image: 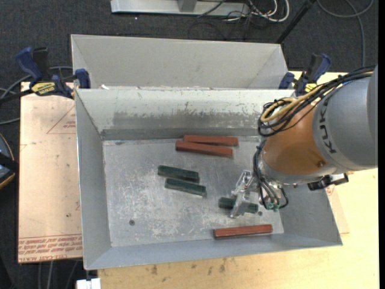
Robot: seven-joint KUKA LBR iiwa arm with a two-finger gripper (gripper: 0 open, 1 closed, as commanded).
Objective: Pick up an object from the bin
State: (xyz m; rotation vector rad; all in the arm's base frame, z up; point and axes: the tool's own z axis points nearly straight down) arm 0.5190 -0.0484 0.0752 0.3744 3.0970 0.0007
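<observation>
Your gripper [245, 202] at lower right of the bin [90, 179], over a dark green block [227, 203] (how wide it stands, you cannot tell), red bar [243, 231] near.

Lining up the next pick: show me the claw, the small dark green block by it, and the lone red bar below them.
claw [244, 205]: camera view, its lower tip.
small dark green block [227, 203]: camera view, middle of its top.
lone red bar [242, 231]: camera view, middle of its length.
</observation>
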